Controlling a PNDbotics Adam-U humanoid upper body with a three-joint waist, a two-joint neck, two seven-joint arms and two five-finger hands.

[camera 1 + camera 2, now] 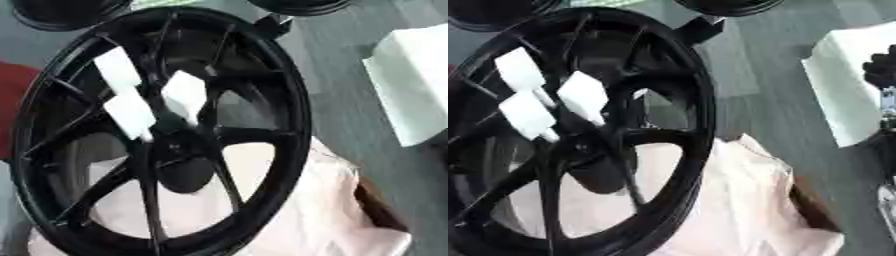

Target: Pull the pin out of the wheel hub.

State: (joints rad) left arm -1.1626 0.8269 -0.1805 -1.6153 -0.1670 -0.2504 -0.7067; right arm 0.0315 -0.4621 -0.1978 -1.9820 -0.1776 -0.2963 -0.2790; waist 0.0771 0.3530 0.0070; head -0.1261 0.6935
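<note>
Filling the frame's left, your large black spoked wheel (166,130) carries three white block-headed pins (185,92) at its hub; right hand (880,70), right edge, grip unclear.

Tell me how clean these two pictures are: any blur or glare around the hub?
Left eye view: soft all over, the wheel rim edges smeared; the three white tabs at the hub glare to blank white, and the hub itself is a dark mass without detail. Right eye view: the same blur; the white box is washed out, and a dark hand shows at the right edge, its fingers unreadable.
</note>
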